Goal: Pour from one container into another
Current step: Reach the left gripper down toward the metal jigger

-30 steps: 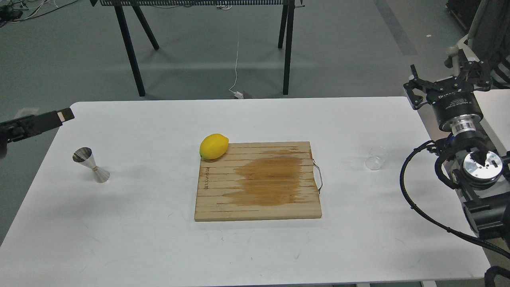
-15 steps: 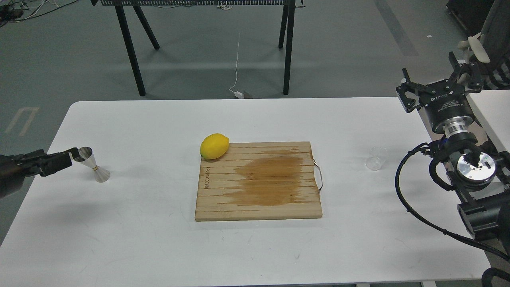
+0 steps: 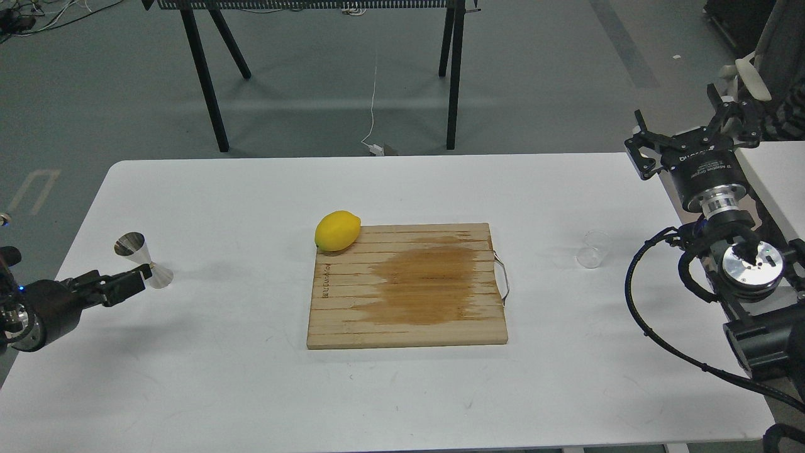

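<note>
left tool (image 3: 135, 278) covers the jigger's (image 3: 143, 259) base side; its finger gap is unreadable

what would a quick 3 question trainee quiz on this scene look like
1. True or false: the lemon lies wholly on the cutting board.
2. Which gripper is nearer the jigger: A left, B right?
3. What stands on the table between the board and the right gripper?

Key: 1 false, it overhangs the board's far left corner. 2 A, the left gripper. 3 the clear cup.
</note>
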`<move>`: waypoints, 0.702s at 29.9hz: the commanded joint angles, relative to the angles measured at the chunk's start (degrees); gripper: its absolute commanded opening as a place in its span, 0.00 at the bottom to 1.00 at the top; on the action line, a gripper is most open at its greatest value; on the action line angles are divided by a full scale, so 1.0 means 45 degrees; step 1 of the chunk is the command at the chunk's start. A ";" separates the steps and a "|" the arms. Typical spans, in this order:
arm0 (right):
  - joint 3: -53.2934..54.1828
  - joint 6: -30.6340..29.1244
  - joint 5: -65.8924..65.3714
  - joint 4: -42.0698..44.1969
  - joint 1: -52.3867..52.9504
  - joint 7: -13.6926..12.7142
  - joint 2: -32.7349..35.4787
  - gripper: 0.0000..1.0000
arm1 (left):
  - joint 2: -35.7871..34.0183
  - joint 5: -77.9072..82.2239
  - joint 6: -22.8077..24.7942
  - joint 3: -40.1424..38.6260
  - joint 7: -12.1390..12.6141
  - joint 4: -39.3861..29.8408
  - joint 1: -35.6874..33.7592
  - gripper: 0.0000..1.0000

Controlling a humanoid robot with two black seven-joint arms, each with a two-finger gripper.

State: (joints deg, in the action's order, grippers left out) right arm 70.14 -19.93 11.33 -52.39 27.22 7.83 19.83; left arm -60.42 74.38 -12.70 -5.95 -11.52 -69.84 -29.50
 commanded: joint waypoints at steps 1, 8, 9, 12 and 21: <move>0.0000 0.0016 -0.0019 0.0060 -0.0014 -0.0001 0.0008 1.00 | 0.0884 0.0053 -0.0711 -0.0239 0.0001 0.0752 0.0460 1.00; -0.0020 0.0016 -0.0038 0.0079 0.0006 -0.0001 0.0028 1.00 | 0.2545 0.0422 -0.1005 -0.1802 0.0352 0.2160 0.1574 1.00; -0.0020 0.0016 -0.0038 0.0079 0.0006 -0.0001 0.0028 1.00 | 0.2760 0.0617 -0.1161 -0.1900 0.0391 0.2335 0.1633 1.00; -0.0059 0.0016 -0.0039 0.0079 0.0006 -0.0001 0.0008 1.00 | 0.3327 0.0989 -0.1766 -0.1979 0.0703 0.3096 0.1672 1.00; -0.0332 -0.0043 -0.0039 0.0001 0.0006 0.0018 0.0008 1.00 | 0.4792 0.1049 -0.2510 -0.1979 0.0880 0.5070 0.1653 0.99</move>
State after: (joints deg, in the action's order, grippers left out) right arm 68.68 -20.10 11.13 -52.35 27.24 7.85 19.87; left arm -40.54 79.08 -23.49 -14.94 -7.71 -49.18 -22.04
